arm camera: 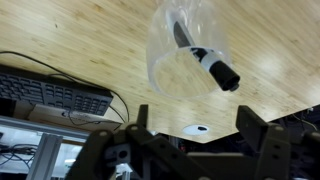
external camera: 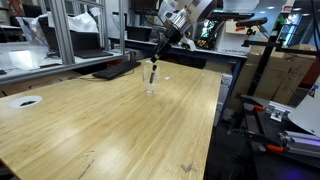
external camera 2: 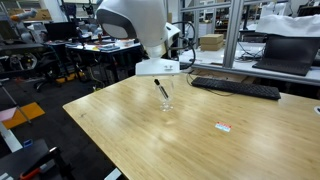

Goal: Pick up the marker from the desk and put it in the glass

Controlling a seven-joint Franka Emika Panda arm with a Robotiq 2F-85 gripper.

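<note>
Wrist view: wooden desk (arm camera: 85, 40), black keyboard (arm camera: 50, 95) near its edge.

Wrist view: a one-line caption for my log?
Open gripper over the glass, marker leaning inside it, keyboard nearby.

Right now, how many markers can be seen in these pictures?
1. The marker leans inside the glass on the desk. I see no other, though the arm may hide part of the desk.
</note>
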